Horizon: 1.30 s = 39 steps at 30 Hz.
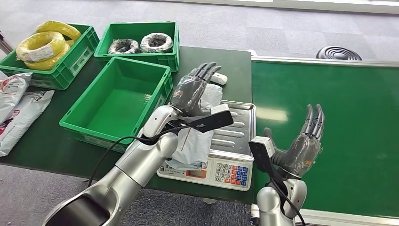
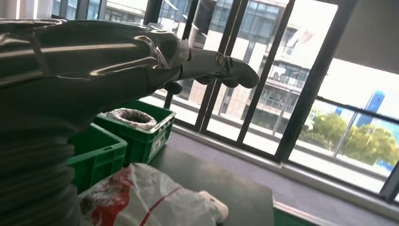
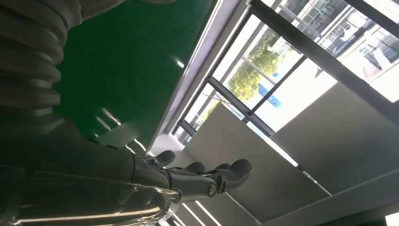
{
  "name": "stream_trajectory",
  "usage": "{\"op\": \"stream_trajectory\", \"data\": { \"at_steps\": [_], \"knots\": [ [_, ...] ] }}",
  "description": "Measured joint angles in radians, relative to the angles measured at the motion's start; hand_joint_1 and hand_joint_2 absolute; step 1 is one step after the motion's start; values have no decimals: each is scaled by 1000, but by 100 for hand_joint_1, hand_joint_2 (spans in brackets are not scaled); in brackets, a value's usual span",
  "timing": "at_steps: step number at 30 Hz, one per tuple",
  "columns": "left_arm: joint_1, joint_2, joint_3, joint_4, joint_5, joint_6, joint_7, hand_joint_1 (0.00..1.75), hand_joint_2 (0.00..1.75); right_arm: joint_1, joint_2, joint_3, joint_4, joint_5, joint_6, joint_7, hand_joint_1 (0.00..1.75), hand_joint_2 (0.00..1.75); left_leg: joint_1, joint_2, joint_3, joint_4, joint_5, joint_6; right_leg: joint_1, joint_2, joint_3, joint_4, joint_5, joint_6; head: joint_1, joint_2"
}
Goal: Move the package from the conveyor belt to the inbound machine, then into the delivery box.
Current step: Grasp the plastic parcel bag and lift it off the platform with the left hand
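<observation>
Left hand (image 1: 194, 89) above crinkled plastic package (image 1: 195, 141)

yellow cable coils (image 1: 43, 44), black coils (image 1: 141, 44), white bags (image 1: 19, 110)

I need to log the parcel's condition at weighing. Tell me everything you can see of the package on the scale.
The package is a soft white plastic mailer bag, crumpled, with red markings. It lies on the steel tray of the scale, its lower end drooping toward the keypad. The left hand hovers above its upper end, partly hiding it; contact cannot be confirmed. No tear shows.
</observation>
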Motion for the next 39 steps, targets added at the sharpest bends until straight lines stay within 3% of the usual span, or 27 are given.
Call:
{"op": "stream_trajectory", "data": {
  "at_steps": [7, 14, 31, 36, 39],
  "knots": [
    [-18, -37, -65, 223, -16, -79, -15, 0, 175, 61, -4, -3, -46, -2, 0, 14, 0, 175, 0, 1, 0, 0, 0, 0, 0, 0, 0, 0, 0, 0, 0, 0],
    [-13, -40, -92, 335, -20, -118, -2, 0, 175, 86, -10, 4, -92, -10, 0, 37, 0, 175, 0, 1, -1, 0, 0, 0, 0, 0, 0, 0, 0, 0, 0, 0],
    [-23, -34, -95, 387, 1, -124, 8, 0, 175, 95, -16, 19, -128, -26, 0, 30, 0, 175, 0, 0, 1, 0, 0, 0, 0, 0, 3, 0, 0, 0, 0, 0],
    [-22, -26, -75, 392, 52, -100, -38, 0, 175, 94, -21, 42, -131, -25, 0, 49, 0, 175, 0, 0, 2, -1, 0, 0, 0, 0, 3, 0, 0, 0, 0, 0],
    [-25, -22, -58, 388, 48, -68, -28, 121, 175, 91, -24, 49, -131, -29, 0, 45, 0, 175, 0, 0, 2, 0, 0, 0, 0, 0, 3, 0, 0, 0, 0, 0]
  ]
}}
